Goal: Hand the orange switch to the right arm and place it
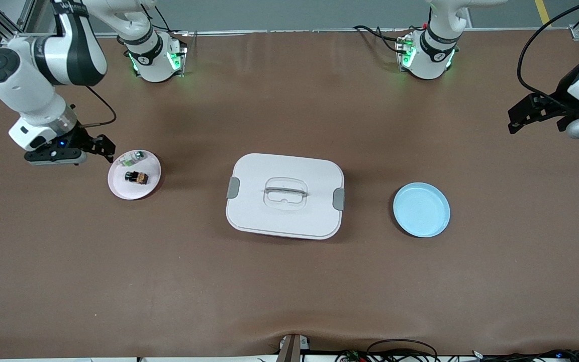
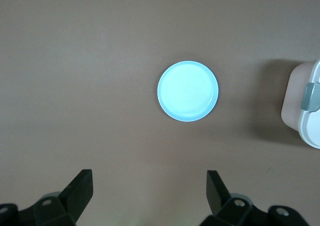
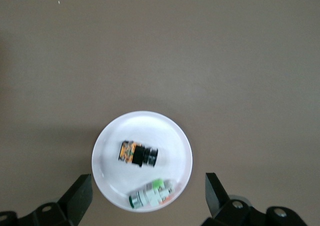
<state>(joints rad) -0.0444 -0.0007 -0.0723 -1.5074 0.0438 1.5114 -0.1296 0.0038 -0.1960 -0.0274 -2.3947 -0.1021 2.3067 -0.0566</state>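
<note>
The orange switch (image 1: 136,177) is lying on its side on the pink plate (image 1: 118,187), toward the right arm's end of the worktop (image 1: 289,281). A small green-and-white part (image 1: 131,160) is sharing the plate, just beside the switch and farther from the front camera (the two look apart in the right wrist view, though only barely).

The right hand (image 1: 107,149) is being held above the worktop just beside the plate's rim, released, its fingers (image 3: 79,196) spread wide and nothing gripped. In the right wrist view the switch (image 3: 137,154) and the green-and-white part (image 3: 151,193) are being framed between the fingers, on the plate (image 3: 107,176).

The left hand (image 1: 518,119) is being held high over the left arm's end of the worktop, also released and empty, its fingers (image 2: 80,188) wide apart. A blue plate (image 1: 421,210) is being seen bare below it in the left wrist view (image 2: 188,91).

A white lidded box (image 1: 285,195) with grey side clips is sitting mid-worktop, between the two plates and well apart from each.
</note>
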